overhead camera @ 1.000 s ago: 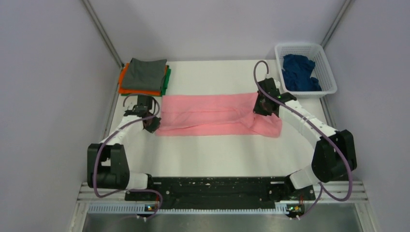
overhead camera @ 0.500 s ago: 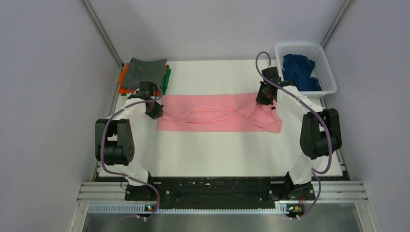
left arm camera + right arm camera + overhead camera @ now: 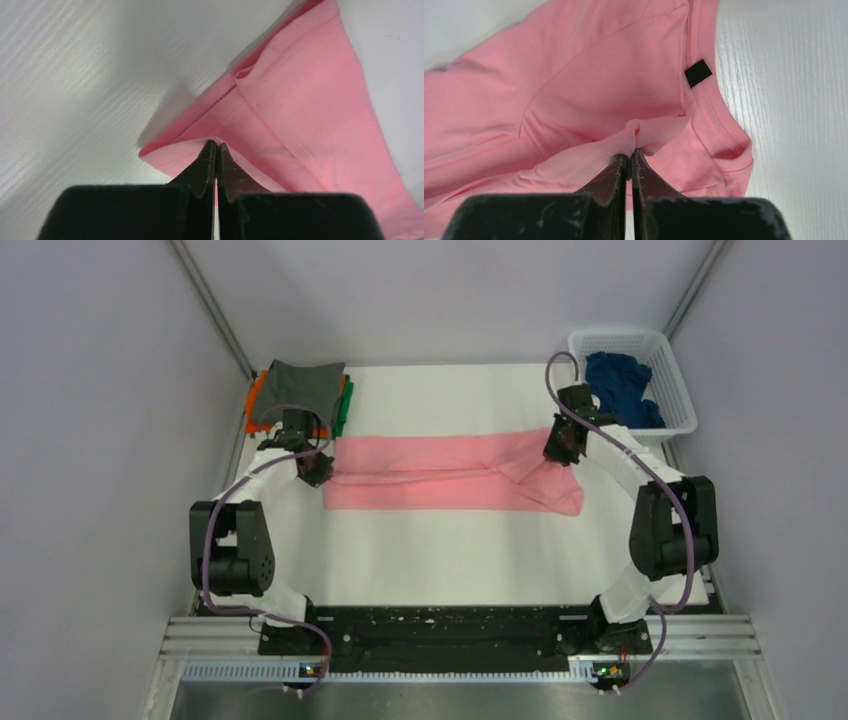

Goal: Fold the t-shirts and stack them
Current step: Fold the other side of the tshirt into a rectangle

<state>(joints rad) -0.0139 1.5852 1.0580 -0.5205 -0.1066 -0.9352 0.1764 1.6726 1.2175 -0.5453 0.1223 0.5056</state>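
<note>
1. Jaws of your left gripper (image 3: 216,146): pinched tight on the left end of the pink t-shirt (image 3: 430,472).
2. Pink t-shirt lies as a long band across the table (image 3: 450,550), between both arms.
3. Your right gripper (image 3: 630,152): clamped tight on a fold at its right end.

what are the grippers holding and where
Both pinch the pink t-shirt: right gripper on a fold by the collar, left gripper on the edge at the opposite end.

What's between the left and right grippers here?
The pink t-shirt, folded lengthwise into a band, spans the whole gap in the top view; the left gripper and right gripper each pinch an end.
</note>
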